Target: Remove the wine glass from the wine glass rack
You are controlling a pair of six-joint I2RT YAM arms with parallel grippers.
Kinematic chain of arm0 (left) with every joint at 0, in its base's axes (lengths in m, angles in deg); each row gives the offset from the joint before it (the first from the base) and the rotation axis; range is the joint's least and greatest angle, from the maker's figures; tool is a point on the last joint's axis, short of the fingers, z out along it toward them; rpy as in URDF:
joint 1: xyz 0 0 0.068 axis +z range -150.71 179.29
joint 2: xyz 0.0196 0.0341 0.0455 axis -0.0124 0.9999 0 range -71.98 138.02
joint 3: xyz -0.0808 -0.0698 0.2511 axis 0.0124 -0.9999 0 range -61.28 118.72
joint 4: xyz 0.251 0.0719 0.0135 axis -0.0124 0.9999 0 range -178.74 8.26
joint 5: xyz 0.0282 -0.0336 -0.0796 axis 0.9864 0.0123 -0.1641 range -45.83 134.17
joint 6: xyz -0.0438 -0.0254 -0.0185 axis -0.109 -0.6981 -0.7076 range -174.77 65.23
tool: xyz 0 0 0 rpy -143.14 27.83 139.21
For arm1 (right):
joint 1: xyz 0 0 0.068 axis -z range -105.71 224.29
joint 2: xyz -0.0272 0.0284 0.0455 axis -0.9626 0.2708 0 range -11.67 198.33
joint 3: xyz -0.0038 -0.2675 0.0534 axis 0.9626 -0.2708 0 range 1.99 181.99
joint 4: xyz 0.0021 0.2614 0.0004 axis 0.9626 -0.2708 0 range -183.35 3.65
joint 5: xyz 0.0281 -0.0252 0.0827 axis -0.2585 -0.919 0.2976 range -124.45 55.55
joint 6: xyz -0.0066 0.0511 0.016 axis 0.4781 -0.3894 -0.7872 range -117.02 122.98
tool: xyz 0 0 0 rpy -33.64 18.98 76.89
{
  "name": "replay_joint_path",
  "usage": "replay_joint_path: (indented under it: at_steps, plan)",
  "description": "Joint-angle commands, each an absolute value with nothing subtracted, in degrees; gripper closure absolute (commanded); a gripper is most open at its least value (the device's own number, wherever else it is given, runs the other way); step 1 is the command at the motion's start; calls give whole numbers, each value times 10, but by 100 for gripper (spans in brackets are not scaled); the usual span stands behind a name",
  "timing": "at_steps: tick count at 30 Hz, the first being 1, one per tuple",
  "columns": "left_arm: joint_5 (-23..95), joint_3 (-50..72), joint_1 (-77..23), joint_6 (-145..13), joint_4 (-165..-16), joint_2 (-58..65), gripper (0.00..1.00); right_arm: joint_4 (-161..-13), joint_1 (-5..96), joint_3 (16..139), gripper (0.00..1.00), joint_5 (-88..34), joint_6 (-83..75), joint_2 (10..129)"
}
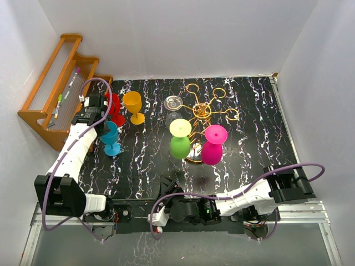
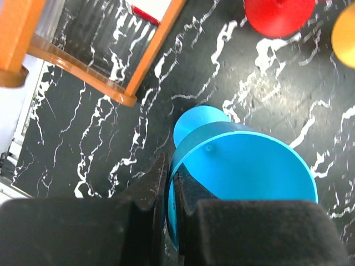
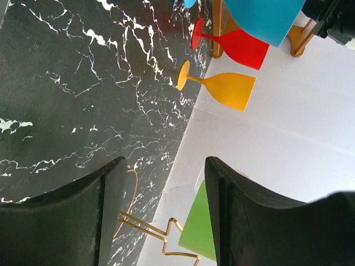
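1. Your left hand [image 2: 170, 173] is closed almost fully, and its fingers pinch the rim of the blue wine glass [image 2: 244, 166].
2. That blue glass is off the wine glass rack [image 1: 202, 111] and sits upright, well to the rack's left. You cannot tell whether its foot touches the tabletop [image 1: 255, 127].
3. Just beyond it, also left of the rack, a red glass [image 1: 115, 105] and an orange glass [image 1: 133, 102] stand upright.
4. A green glass [image 1: 180, 147] and a magenta glass [image 1: 212, 152] hang foot-up from the rack's near arms. A clear glass [image 1: 173, 102] hangs at its far-left arm.
5. Your right hand [image 3: 163, 172] gapes wide and holds nothing. It is on the near side of the rack, pointing left.
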State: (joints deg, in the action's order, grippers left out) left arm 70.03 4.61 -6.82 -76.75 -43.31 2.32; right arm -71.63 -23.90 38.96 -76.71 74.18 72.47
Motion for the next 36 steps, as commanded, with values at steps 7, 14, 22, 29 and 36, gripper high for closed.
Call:
replay_joint_path:
  at_steps: [7, 14, 22, 29, 36]
  plan:
    - [675, 113, 7, -764, -522, 103, 99, -696, -378, 400, 40, -780, 722, 702]
    - [667, 140, 10, -766, -555, 132, 96, -695, -374, 398, 40, -779, 724, 695]
    - [663, 176, 10, -767, -528, 147, 72, -695, -371, 400, 40, -779, 724, 695]
    - [662, 177, 10, -768, -501, 96, 62, -696, -370, 408, 40, -776, 719, 700]
    - [633, 153, 10, -766, -505, -33, 62, -696, -368, 452, 40, -775, 713, 719]
